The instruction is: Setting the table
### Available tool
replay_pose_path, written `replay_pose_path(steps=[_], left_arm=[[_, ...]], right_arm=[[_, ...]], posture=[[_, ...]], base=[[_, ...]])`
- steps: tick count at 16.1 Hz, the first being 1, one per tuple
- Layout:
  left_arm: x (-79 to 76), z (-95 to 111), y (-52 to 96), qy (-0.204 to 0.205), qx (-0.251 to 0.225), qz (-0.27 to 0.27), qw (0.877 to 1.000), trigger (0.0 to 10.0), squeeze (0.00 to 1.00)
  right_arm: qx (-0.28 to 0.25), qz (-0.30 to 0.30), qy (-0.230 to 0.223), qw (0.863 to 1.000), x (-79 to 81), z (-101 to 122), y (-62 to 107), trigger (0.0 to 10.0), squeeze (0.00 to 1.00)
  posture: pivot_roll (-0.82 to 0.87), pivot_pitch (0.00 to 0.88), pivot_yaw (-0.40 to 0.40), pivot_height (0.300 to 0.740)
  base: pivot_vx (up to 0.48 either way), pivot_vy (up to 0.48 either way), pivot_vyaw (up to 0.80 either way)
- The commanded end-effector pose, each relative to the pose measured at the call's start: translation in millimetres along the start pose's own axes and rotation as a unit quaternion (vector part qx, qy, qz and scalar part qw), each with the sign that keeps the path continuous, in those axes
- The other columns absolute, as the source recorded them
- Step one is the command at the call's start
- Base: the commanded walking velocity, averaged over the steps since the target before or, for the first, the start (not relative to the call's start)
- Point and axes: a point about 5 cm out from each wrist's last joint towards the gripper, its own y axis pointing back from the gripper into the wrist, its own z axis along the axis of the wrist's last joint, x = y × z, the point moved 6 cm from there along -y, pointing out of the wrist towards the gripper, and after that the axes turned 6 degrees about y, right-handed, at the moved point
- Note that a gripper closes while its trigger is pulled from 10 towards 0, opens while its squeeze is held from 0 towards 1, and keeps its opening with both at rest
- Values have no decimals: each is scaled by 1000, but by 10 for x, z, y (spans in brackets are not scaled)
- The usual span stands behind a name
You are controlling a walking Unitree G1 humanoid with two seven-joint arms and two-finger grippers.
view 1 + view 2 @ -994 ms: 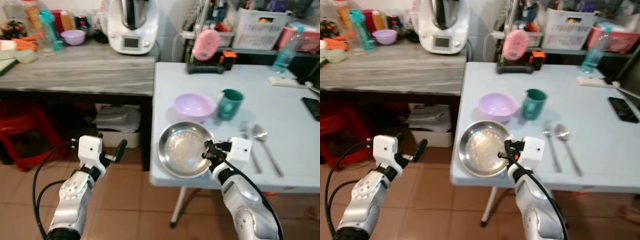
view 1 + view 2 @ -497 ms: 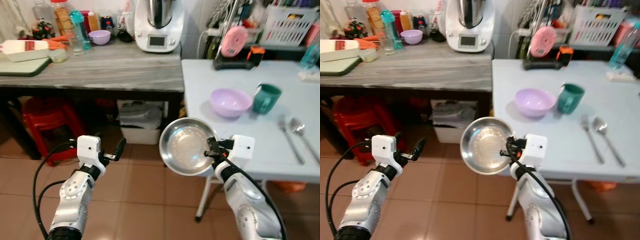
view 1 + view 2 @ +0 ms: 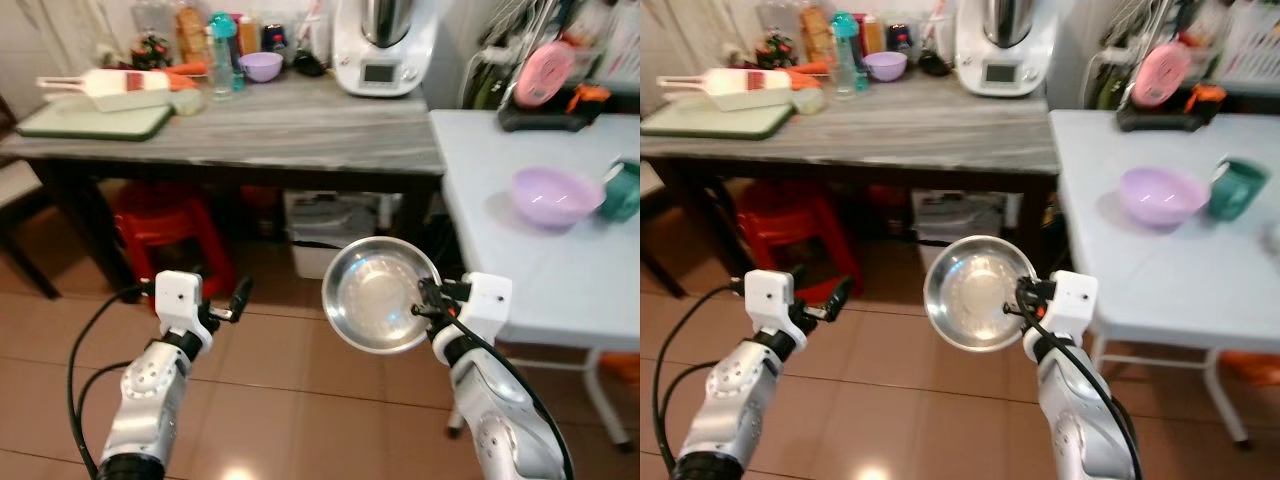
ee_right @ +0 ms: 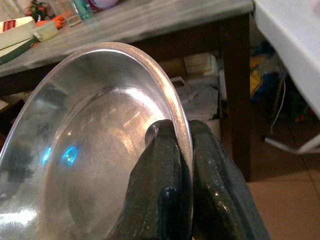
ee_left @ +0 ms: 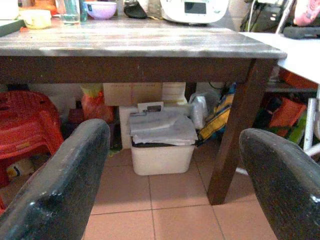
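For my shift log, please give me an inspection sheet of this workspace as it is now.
Surface: white table on the right, grey counter beside it.
Job's things: steel plate held over the floor; purple bowl and green cup on the table.
Clutter: bottles, cutting board, kitchen machine.
Grippers: right gripper pinches the plate's rim; left gripper, fingers open, empty.
Cables: black cable on left arm.
Surroundings: red stool, white bin under counter.

The metal plate (image 3: 380,308) is hanging over the floor (image 3: 290,400), in front of the counter (image 3: 260,130) and left of the table (image 3: 560,260), its rim pinched in the right gripper (image 3: 428,302). The bowl (image 3: 554,195) is sitting on the table, left of the mug (image 3: 622,193). The left gripper (image 3: 232,300) is hovering left of the plate, fingers spread.
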Motion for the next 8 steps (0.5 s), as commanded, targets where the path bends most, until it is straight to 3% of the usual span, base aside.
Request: replay_pose_path(steps=[1, 6, 8], left_arm=[[-52, 32, -31, -10, -1, -13, 1000, 10000, 0], [-28, 36, -23, -11, -1, -7, 1000, 10000, 0], [-10, 55, -16, -15, -5, -1, 1000, 10000, 0]], right_arm=[[-8, -12, -1, 1000, -54, 38, 12, 10000, 0], [-8, -13, -2, 1000, -40, 32, 3, 10000, 0], [-10, -11, -1, 1000, -29, 33, 2, 10000, 0]], posture=[[-8, 0, 25, 740], [0, 0, 28, 740], [1, 0, 28, 740]], base=[[0, 450, 0], [0, 452, 0], [0, 0, 0]])
